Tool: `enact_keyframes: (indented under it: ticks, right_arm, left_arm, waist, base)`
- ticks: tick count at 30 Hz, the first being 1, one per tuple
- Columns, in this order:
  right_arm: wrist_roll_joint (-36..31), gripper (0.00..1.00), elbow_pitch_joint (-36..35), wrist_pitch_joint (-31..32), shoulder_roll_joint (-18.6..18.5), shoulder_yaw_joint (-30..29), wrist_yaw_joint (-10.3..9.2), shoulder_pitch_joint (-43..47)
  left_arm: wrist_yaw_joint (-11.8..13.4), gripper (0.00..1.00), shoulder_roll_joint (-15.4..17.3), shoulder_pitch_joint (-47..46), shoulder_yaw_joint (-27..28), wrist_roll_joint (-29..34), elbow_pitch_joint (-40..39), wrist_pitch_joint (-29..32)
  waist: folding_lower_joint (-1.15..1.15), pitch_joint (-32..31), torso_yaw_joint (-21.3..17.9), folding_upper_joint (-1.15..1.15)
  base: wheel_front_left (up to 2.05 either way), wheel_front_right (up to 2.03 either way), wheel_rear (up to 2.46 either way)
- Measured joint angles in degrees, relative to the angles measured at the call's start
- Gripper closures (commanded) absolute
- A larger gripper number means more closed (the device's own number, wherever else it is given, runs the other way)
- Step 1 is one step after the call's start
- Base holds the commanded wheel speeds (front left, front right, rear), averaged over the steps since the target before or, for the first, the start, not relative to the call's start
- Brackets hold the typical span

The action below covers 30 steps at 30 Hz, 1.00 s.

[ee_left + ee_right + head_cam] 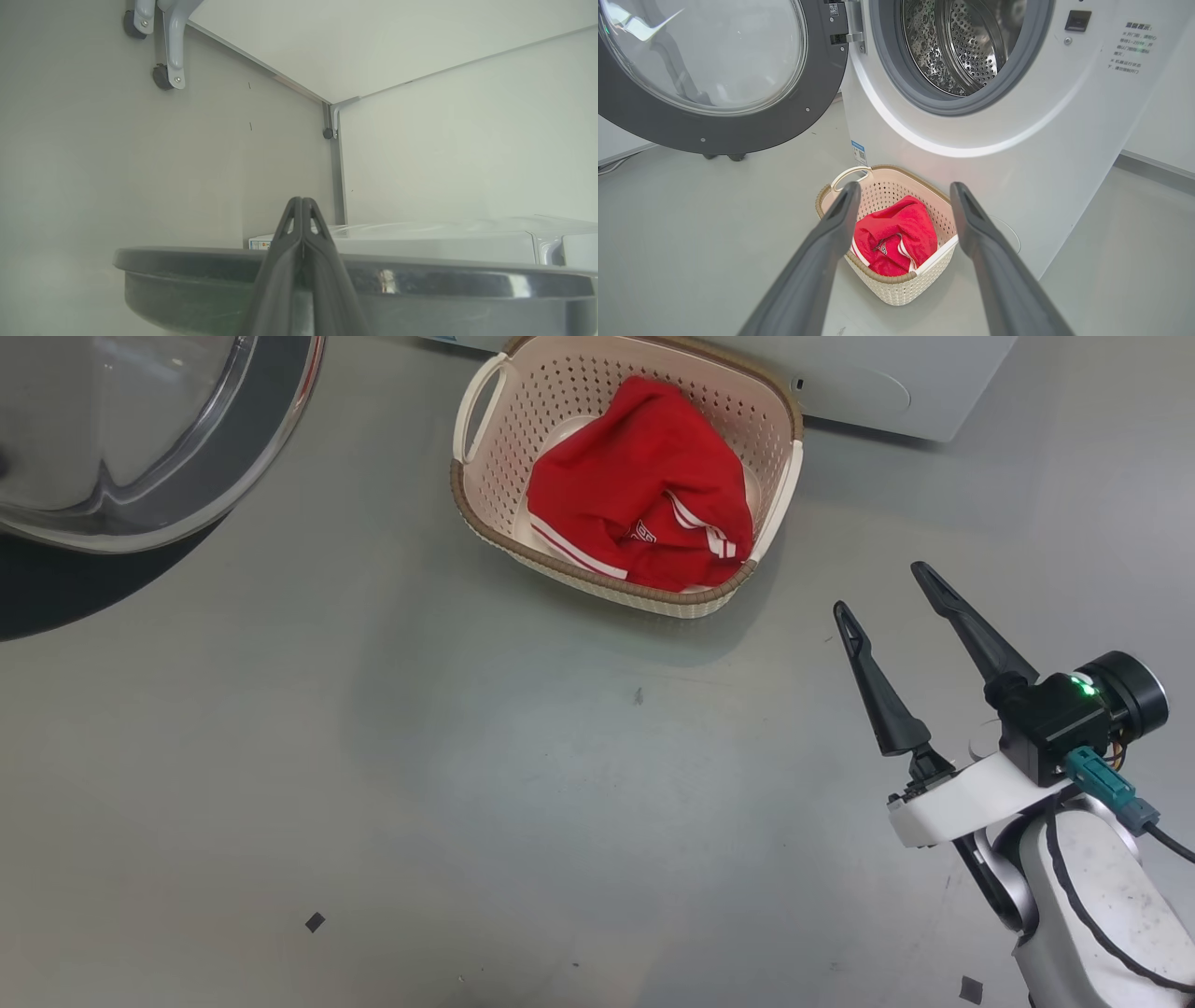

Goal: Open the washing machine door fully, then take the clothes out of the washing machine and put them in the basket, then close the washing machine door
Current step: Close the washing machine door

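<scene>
1. One step looks left: the washing machine door [738,135] stands swung wide out from the washing machine [971,163], and the drum [971,46] shows no cloth.
2. The clothes [644,495] lie in the basket [509,429], on the floor just in front of the washing machine.
3. The left hand [302,205], fingers pressed together and empty, lies across the door's rim and points toward the washing machine. I cannot tell if it touches the rim. It is likely the nearer arm for the push.
4. The right hand [882,589], fingers apart and empty, hangs beyond the basket from the washing machine, well apart from the door.
</scene>
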Motion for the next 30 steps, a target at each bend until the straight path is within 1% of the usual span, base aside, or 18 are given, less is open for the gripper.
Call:
enact_keyframes:
  ticks: [2,8,17,22,25,30]
  right_arm:
    - [0.0,0.00,0.1,0.0,0.0,0.1,0.00,0.0]
    - [0.1,0.00,0.4,0.0,0.2,0.5,0.00,0.0]
    - [0.1,0.00,0.9,0.0,0.2,1.1,0.01,0.3]
    - [0.1,0.00,0.9,0.0,0.2,1.2,0.01,0.4]
    - [0.1,0.00,1.0,0.0,0.2,1.3,0.01,0.4]
    - [0.1,0.00,1.1,0.0,0.3,1.3,0.01,0.4]
  left_arm:
    - [-0.9,1.00,0.0,0.1,-0.4,-0.4,0.6,2.2]
    - [-2.0,1.00,0.4,0.7,-2.3,0.3,1.1,4.2]
    - [-3.5,1.00,0.0,0.8,-1.6,-1.5,1.9,8.2]
    - [-5.0,1.00,-0.9,0.7,-1.7,-3.7,2.0,12.0]
    - [-5.0,1.00,-1.7,0.7,-1.8,-3.9,2.4,13.6]
    - [-5.5,1.00,-1.7,1.0,-2.2,-3.9,2.7,15.7]
  waist:
    - [0.00,-0.4,0.4,0.00]
    - [0.00,-1.1,0.8,0.00]
    - [0.00,-1.8,1.2,0.00]
    - [0.00,-1.9,1.2,0.00]
    - [0.00,-2.0,1.2,0.00]
    - [0.00,-2.1,1.3,0.00]
  base:
    - [0.00,0.00,0.00]
    - [0.00,0.00,0.00]
    - [0.00,0.00,0.00]
    - [0.00,0.00,0.00]
    - [0.00,0.00,0.00]
    - [0.00,0.00,0.00]
